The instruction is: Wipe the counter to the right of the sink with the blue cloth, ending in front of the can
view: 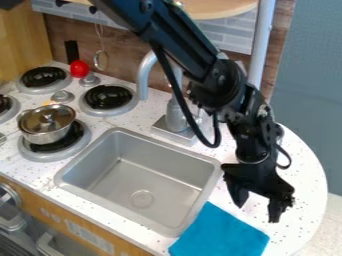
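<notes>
The gripper (257,212) hangs over the white counter (304,175) to the right of the sink, with its two fingers spread apart and nothing seen between them. Just below and left of it, a blue cloth (220,234) lies at the counter's front edge, against the sink's right corner. A metal pot with a lid (47,123) sits on the front burner at the left. The grey sink (143,177) holds nothing that I can see.
A curved faucet (144,75) stands behind the sink, near the arm. Other black burners (108,97) lie at the left, with a red round object (79,68) by the back wall. A grey pole (261,42) rises behind the arm.
</notes>
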Action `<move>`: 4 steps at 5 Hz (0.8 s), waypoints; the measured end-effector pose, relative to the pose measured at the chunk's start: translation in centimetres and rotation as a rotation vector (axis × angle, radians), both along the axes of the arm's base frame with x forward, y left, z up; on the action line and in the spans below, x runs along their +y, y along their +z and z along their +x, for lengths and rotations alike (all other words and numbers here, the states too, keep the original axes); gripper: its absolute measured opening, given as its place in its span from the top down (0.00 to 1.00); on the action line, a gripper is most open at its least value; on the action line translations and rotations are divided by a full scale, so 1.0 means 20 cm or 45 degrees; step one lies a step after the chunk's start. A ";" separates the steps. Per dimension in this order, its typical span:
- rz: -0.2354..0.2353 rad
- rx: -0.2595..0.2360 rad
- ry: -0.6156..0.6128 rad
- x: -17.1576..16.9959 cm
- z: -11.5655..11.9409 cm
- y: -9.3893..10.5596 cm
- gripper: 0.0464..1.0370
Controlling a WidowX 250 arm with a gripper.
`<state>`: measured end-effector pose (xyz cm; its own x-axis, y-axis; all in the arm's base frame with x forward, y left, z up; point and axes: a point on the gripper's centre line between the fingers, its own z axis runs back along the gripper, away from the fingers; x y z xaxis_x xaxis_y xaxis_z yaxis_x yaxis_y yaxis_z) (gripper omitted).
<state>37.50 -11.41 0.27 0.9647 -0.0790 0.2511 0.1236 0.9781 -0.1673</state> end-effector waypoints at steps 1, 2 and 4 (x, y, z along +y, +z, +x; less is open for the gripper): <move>0.029 0.023 0.003 0.02 -0.02 0.00 0.05; 0.073 0.034 0.050 0.07 -0.11 0.14 0.04; 0.220 0.128 0.006 0.00 -0.22 0.08 0.04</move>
